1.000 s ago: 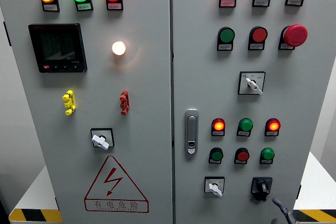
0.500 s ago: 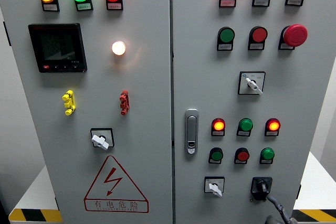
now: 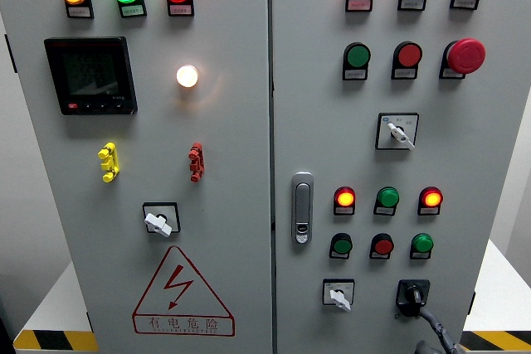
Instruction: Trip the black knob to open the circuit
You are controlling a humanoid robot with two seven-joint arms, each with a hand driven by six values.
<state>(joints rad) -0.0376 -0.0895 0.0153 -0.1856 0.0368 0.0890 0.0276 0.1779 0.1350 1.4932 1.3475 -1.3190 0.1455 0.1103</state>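
One black knob (image 3: 412, 293) sits lowest right on the cabinet, just right of a white switch (image 3: 338, 294). Your right hand (image 3: 431, 333) reaches up from below it, one finger nearly touching; whether it's spread, you cannot tell. Expect stiff, small, rigid; pinch its raised pointer.

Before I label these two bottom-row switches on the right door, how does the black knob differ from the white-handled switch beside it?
The black knob has a dark handle; the white switch has a pale one. The black knob sits at the row's right, the white switch at its left. The right hand reaches up to the black knob; nothing is near the white switch. The black knob sits on a square black plate, the white switch on a pale one with a black border.
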